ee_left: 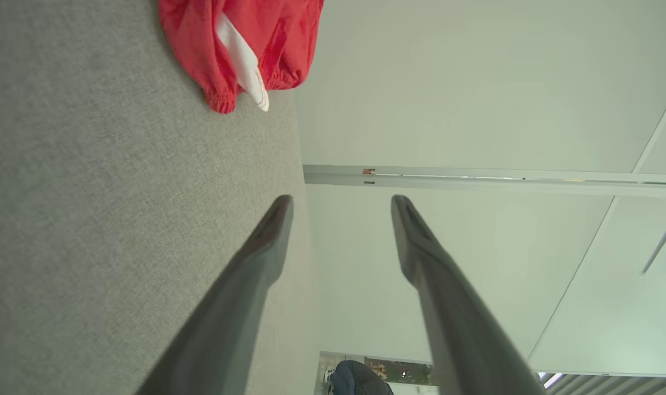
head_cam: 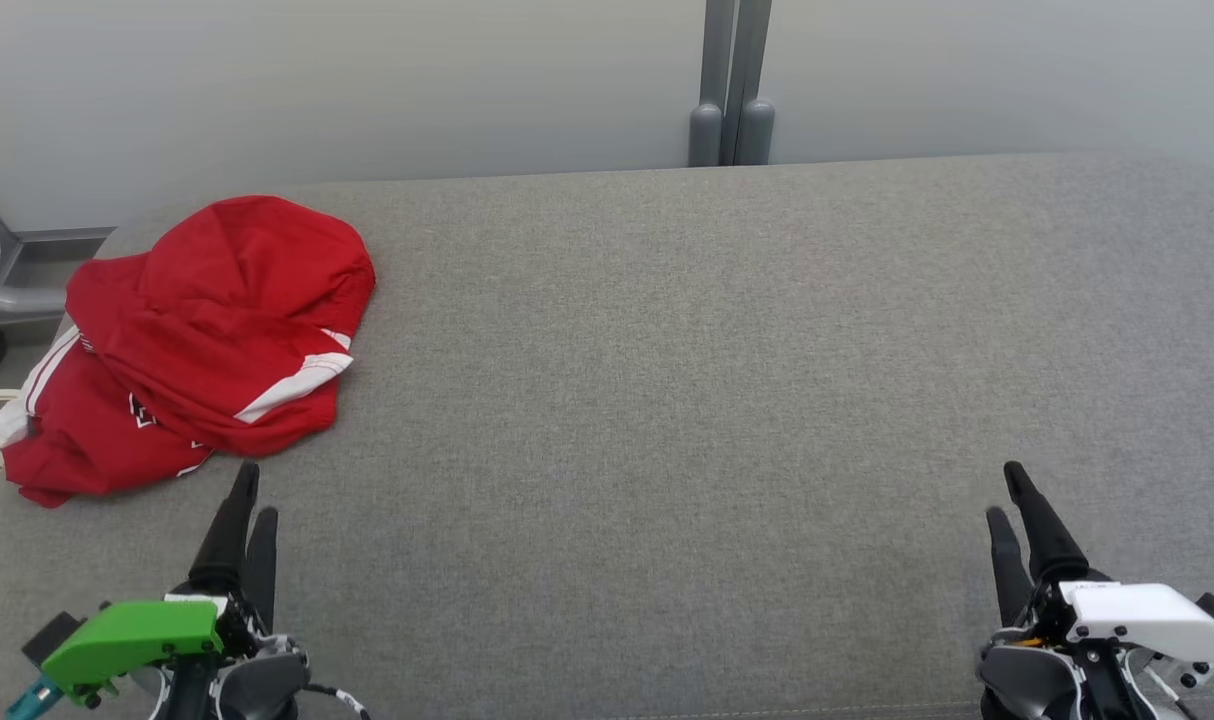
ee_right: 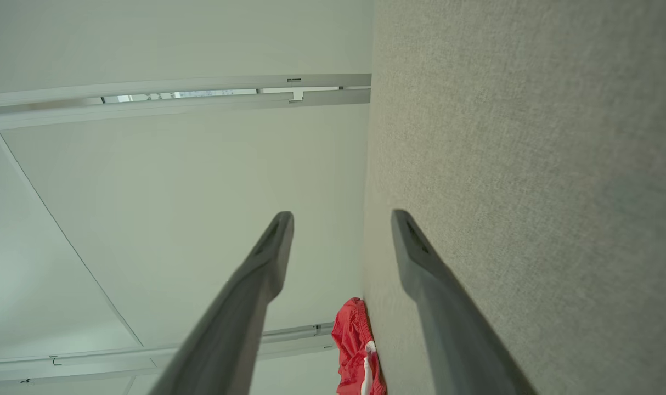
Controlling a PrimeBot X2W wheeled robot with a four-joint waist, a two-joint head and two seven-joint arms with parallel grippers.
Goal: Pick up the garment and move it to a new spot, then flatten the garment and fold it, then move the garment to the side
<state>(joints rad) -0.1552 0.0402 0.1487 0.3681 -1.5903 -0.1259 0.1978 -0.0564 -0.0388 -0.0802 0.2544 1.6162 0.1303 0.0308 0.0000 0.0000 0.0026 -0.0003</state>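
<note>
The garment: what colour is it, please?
The garment is red with white stripes, clearest in the head view.

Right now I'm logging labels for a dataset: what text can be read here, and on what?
No text reads clearly.
On the garment: a white print, creased and too small to read.
On the rail: a red and green sticker, too blurred to read.

No text can be read anywhere; the red garment [head_cam: 217, 300] bears a scrap of white print [head_cam: 143, 410] by its lower fold, too creased to make out; a small red tag [ee_left: 368, 171] on the grey rail [ee_left: 475, 181] is too tiny to read.
</note>
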